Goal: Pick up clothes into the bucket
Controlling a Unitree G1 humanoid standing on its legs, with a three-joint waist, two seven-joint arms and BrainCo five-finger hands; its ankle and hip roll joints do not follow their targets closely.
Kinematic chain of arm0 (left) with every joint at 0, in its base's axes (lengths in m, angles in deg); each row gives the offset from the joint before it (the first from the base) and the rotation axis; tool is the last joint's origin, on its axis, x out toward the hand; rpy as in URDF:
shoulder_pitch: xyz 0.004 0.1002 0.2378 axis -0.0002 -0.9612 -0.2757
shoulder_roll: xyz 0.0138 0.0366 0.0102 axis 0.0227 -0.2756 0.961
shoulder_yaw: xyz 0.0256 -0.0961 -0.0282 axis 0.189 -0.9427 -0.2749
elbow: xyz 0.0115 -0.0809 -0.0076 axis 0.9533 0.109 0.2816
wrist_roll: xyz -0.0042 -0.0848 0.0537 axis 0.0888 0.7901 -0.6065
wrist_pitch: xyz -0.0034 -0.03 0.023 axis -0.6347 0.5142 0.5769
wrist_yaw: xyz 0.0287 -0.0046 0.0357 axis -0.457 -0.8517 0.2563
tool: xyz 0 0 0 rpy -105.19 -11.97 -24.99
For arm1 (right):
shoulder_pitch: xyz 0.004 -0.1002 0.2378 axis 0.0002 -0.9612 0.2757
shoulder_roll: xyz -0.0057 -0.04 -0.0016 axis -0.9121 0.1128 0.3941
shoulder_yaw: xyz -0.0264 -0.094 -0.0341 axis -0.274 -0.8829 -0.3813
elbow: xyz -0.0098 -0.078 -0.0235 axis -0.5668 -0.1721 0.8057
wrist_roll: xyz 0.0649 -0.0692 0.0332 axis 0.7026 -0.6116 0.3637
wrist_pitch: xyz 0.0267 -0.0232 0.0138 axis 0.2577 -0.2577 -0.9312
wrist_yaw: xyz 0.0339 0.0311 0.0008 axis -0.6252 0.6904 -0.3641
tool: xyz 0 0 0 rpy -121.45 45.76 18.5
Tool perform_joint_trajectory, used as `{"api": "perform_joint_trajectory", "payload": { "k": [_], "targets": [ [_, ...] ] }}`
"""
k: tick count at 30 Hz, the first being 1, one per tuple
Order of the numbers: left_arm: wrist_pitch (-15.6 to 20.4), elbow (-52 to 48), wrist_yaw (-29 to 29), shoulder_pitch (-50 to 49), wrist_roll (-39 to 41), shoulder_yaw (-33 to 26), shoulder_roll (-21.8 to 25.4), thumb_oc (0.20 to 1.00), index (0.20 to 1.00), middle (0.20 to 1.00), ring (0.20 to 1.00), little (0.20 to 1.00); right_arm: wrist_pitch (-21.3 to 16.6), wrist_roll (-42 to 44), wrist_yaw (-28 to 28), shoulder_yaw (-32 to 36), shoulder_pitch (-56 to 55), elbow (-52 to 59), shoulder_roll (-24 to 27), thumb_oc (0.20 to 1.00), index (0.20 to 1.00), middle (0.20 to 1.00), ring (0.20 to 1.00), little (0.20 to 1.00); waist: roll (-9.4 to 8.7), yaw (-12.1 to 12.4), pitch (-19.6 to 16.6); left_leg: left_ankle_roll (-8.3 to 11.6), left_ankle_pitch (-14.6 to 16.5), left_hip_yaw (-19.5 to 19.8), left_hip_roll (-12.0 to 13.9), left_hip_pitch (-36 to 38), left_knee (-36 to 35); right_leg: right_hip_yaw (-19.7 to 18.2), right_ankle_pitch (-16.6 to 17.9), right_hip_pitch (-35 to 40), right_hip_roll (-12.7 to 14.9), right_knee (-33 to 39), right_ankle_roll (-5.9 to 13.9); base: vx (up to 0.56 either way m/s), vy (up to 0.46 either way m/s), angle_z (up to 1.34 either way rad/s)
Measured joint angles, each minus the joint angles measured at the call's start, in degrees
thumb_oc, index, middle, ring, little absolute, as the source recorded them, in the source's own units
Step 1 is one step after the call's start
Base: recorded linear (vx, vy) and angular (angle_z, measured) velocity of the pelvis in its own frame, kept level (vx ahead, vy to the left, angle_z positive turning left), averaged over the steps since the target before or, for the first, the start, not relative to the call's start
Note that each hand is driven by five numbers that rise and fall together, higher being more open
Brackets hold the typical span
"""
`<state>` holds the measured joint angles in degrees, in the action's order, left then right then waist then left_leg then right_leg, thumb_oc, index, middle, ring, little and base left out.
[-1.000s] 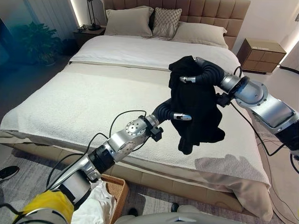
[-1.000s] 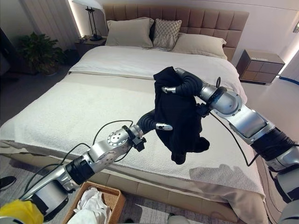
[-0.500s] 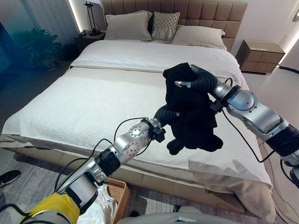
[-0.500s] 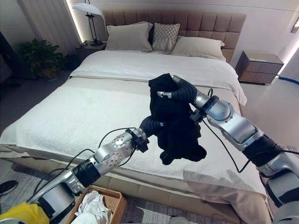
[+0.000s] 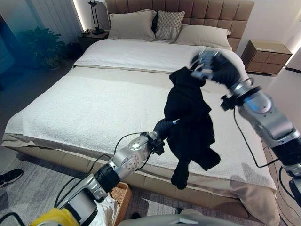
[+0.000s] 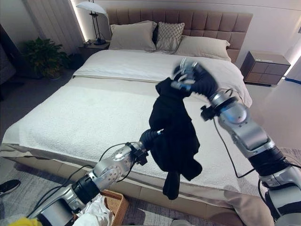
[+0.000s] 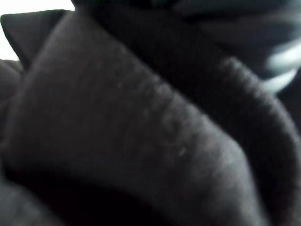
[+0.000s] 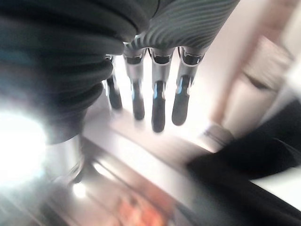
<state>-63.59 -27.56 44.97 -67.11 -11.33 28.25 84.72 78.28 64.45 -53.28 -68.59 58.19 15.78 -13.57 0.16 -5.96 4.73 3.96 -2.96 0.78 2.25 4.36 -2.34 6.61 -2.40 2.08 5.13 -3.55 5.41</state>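
A black garment (image 5: 190, 117) hangs in the air over the bed's near right part, its lower end dangling past the mattress edge. My left hand (image 5: 165, 125) reaches up from below into the cloth, and its fingers are buried in the folds; black fabric (image 7: 141, 132) lies right against it in the left wrist view. My right hand (image 5: 211, 63) is raised beside the garment's top end. Its fingers (image 8: 157, 101) are straight with nothing between them, and the black cloth (image 8: 263, 160) lies off to one side of them. The wicker basket (image 6: 115, 197) stands on the floor below my left arm.
White clothes (image 6: 91, 212) lie in the basket. The wide bed (image 5: 94, 103) with a cream cover spans the view, with pillows (image 5: 131, 26) at its head. A nightstand (image 5: 265, 49) stands at the far right. A person's shoe (image 5: 7, 175) is at the lower left.
My right hand has swung up and to the right and its fingers have straightened off the garment. The black cloth now hangs lower and longer around my left hand.
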Motion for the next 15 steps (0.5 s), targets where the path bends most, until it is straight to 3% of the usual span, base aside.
{"api": "perform_joint_trajectory", "payload": {
  "k": [3, 10, 15],
  "targets": [
    [-0.4, -0.3, 0.0, -3.0, -0.1, -0.5, 1.9, 0.200, 0.200, 0.200, 0.200, 0.200, -0.5, -1.3, -0.9, 2.8, -1.4, -0.1, -0.3, 1.000, 1.000, 1.000, 1.000, 1.000, -0.02, 0.4, 0.0, 0.00, 0.0, 0.2, 0.0, 0.0, 0.0, 0.2, 0.0, 0.3, 0.0, 0.3, 0.00, 0.01, 0.001, 0.03],
    [-0.3, -7.2, 0.1, -10.7, -0.1, -11.2, 3.4, 0.200, 0.200, 0.200, 0.200, 0.200, 0.8, -9.6, -2.3, 7.2, -13.1, -5.6, -5.7, 1.000, 1.000, 1.000, 1.000, 1.000, -0.12, 1.4, 0.1, -0.12, 0.1, 1.0, -0.1, -0.1, -0.1, 0.6, -0.2, 0.7, 0.1, 0.9, 0.28, 0.00, 0.002, 0.05],
    [0.5, -14.0, 1.2, -18.9, -0.1, -19.8, 3.6, 0.200, 0.200, 0.200, 0.200, 0.200, 2.1, -18.1, -3.0, 14.2, -25.7, -9.8, -13.4, 1.000, 1.000, 1.000, 1.000, 1.000, -0.32, 2.6, 0.3, -0.14, 0.1, 1.5, -0.3, -0.2, -0.1, 1.2, -0.2, 0.8, 0.2, 0.9, 0.29, 0.00, 0.002, 0.04]
  ]
}}
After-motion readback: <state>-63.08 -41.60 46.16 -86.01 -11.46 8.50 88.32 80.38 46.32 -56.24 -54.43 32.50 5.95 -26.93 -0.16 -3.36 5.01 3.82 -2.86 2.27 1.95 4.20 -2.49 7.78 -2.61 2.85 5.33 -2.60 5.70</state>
